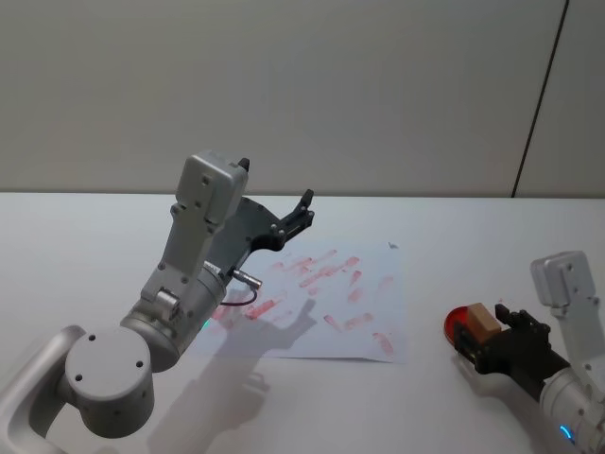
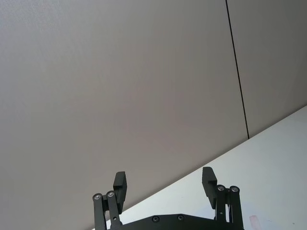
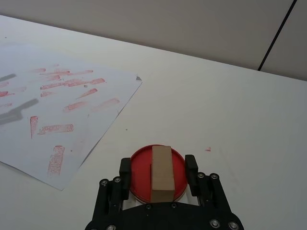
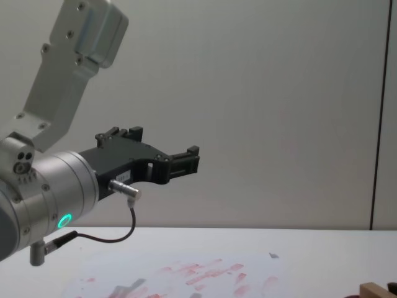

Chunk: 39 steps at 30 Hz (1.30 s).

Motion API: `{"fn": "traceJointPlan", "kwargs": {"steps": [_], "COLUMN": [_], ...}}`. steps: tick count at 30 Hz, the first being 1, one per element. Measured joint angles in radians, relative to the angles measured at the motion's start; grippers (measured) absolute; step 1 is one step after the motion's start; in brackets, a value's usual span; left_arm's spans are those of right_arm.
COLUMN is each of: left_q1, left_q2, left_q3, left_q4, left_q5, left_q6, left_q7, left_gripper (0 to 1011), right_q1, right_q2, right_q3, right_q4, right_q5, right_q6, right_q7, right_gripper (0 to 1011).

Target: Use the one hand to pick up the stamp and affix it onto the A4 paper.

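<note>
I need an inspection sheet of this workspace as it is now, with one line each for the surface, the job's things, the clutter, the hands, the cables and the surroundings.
Surface: white table, with one small red fleck near the pad.
Job's things: A4 paper lies flat, covered with red prints; stamp rests on the red ink pad, to the right of the paper.
Clutter: nothing seen.
Hands: right hand low and open, fingers on both sides of the stamp, not touching it; left hand open, raised in the air, its shadow on the paper.
Cables: black cable loops from a silver plug at the left wrist.
Surroundings: grey wall with a dark seam.
</note>
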Motion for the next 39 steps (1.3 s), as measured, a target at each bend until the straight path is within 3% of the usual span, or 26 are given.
{"fn": "traceJointPlan", "kwargs": {"steps": [16, 26, 39], "left_q1": [0.000, 0.000, 0.000], "left_q2": [0.000, 0.000, 0.000], "left_q3": [0.000, 0.000, 0.000], "left_q4": [0.000, 0.000, 0.000], "left_q5": [0.000, 0.000, 0.000], "left_q6": [0.000, 0.000, 0.000], "left_q7": [0.000, 0.000, 0.000], "left_gripper": [1002, 1003, 1002], "right_q1": [0.003, 0.004, 0.036], "right_q2": [-0.003, -0.004, -0.019], "right_q3": [-0.002, 0.000, 0.005], "right_q4": [0.003, 0.004, 0.007], "right_q5": [-0.003, -0.004, -0.007], "right_q6": [0.005, 0.000, -0.081], "right_q7": [0.000, 0.000, 0.026], "right_gripper": [232, 220, 220]}}
